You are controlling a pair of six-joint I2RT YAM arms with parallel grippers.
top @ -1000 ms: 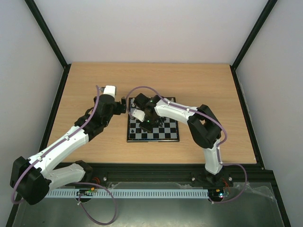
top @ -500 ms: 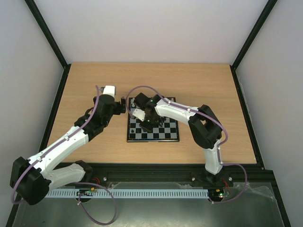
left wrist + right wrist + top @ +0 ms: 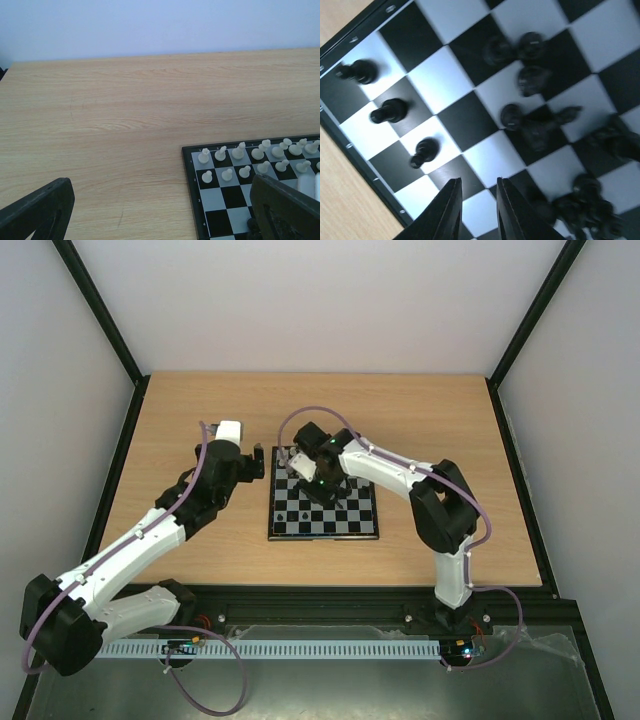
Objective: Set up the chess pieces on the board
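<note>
Right gripper (image 3: pixel 477 184): jaws a narrow slit apart, nothing between them, hanging over the board (image 3: pixel 440 82) close to one rim. A second ago it hung over the board's middle squares. Since then it has swung a little to the right and toward the board's far edge. We read that as a piece just let go and the arm heading for another.

Just beyond the fingertips, three black pawns (image 3: pixel 390 111) stand in a row on the second row of squares in from the board's rim. Farther in lies a jumble of black pieces (image 3: pixel 535 125), some touching and too blurred to name, so we judge much sorting is left. White pieces (image 3: pixel 250 160) stand in two rows at one end of the board and look finished.

Left gripper (image 3: pixel 161 200): jaws wide, empty, hovering over the table (image 3: pixel 125 115) just off the board's far-left corner, near the right wrist. We judge that corner the tight spot. Bare wood lies on every side of the board, widest to its left and right.
</note>
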